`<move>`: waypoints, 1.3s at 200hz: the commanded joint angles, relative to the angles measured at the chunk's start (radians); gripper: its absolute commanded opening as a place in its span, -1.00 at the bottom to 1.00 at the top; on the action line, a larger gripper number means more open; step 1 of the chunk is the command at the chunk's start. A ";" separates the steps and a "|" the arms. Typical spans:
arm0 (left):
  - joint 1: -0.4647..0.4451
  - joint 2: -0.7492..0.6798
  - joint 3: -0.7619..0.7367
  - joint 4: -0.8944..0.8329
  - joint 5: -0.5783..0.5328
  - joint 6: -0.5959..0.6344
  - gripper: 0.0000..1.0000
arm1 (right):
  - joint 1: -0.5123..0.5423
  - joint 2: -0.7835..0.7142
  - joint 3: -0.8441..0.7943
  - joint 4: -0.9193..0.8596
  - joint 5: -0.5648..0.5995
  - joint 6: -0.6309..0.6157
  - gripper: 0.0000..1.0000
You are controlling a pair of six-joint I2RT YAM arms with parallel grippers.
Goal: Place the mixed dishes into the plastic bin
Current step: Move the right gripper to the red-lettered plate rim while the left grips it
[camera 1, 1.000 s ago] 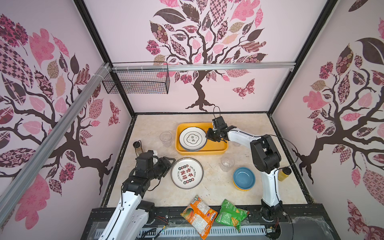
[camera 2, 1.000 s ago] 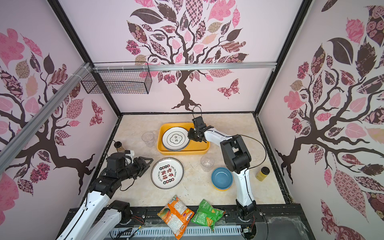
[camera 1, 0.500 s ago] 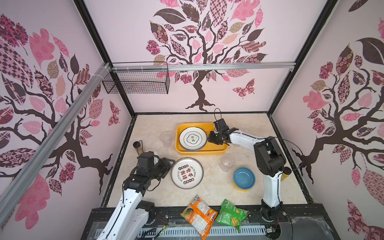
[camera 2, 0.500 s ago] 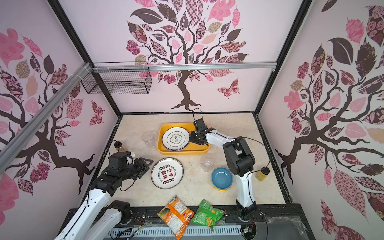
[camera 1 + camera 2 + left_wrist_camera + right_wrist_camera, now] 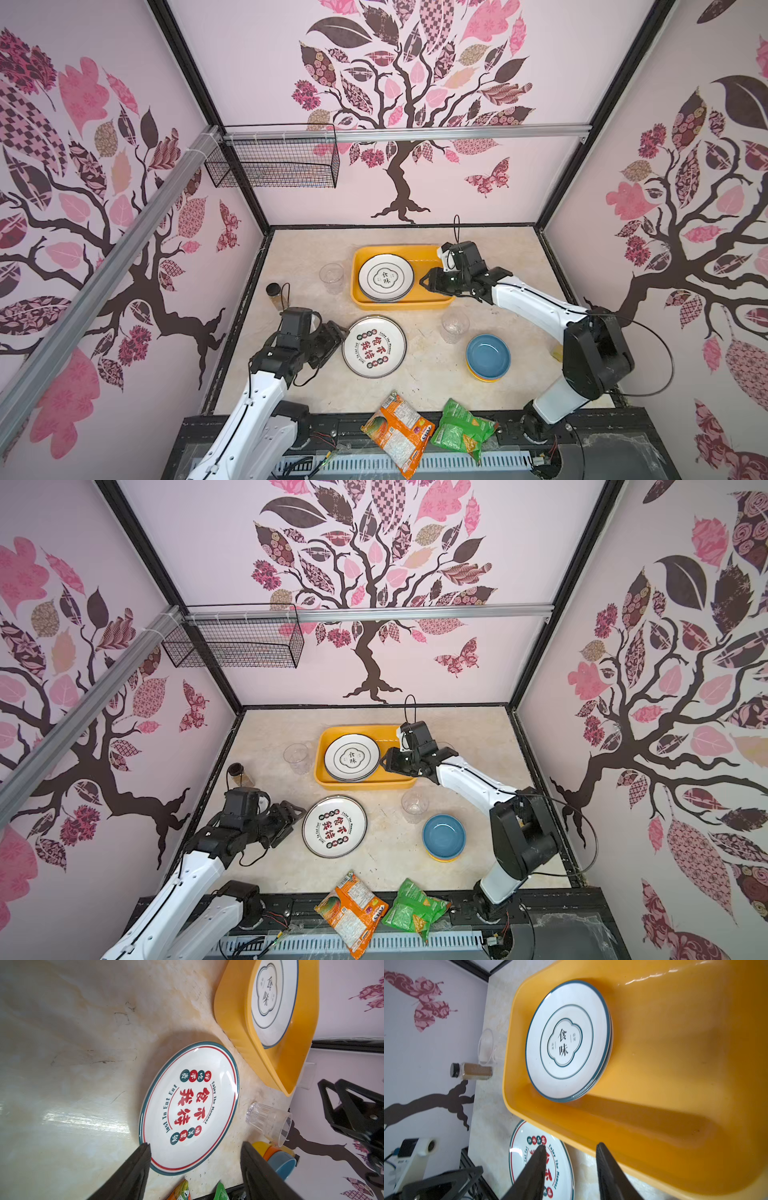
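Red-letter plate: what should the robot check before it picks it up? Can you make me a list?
1. The red-letter plate lies flat on the table with nothing on it: ok.
2. The left jaws are open, beside the plate's rim: ok.
3. The left jaws are already around the rim: not yet.
4. The yellow bin has room on top of the stacked plates: ok.
5. The bin is free of the right jaws: not ok; open and empty, they hang over it.
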 commanded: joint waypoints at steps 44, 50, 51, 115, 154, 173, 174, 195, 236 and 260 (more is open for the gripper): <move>0.003 0.051 -0.028 -0.064 -0.044 0.037 0.42 | 0.137 -0.120 -0.141 0.027 -0.148 -0.114 -0.14; 0.004 0.056 -0.037 -0.054 -0.041 0.036 0.41 | 0.142 -0.113 -0.148 0.035 -0.161 -0.117 -0.15; 0.004 0.057 -0.039 -0.052 -0.040 0.035 0.41 | 0.144 -0.112 -0.150 0.035 -0.163 -0.118 -0.15; 0.004 0.182 -0.129 0.130 0.076 0.021 0.40 | 0.220 0.014 -0.141 0.021 -0.140 -0.163 -0.15; 0.003 0.246 -0.166 0.233 0.114 0.014 0.34 | 0.225 0.056 -0.158 0.060 -0.135 -0.155 -0.16; 0.005 0.265 -0.189 0.279 0.121 0.007 0.27 | 0.225 0.063 -0.161 0.065 -0.129 -0.156 -0.17; 0.005 0.265 -0.192 0.280 0.121 0.005 0.27 | 0.225 0.063 -0.161 0.065 -0.129 -0.157 -0.17; 0.006 0.270 -0.221 0.340 0.128 -0.006 0.15 | 0.225 0.064 -0.159 0.070 -0.123 -0.157 -0.17; 0.016 0.301 -0.244 0.378 0.126 -0.005 -0.13 | 0.225 0.067 -0.152 0.074 -0.121 -0.157 -0.18; 0.018 0.333 -0.235 0.370 0.129 0.006 -0.28 | 0.225 0.072 -0.148 0.075 -0.117 -0.157 -0.18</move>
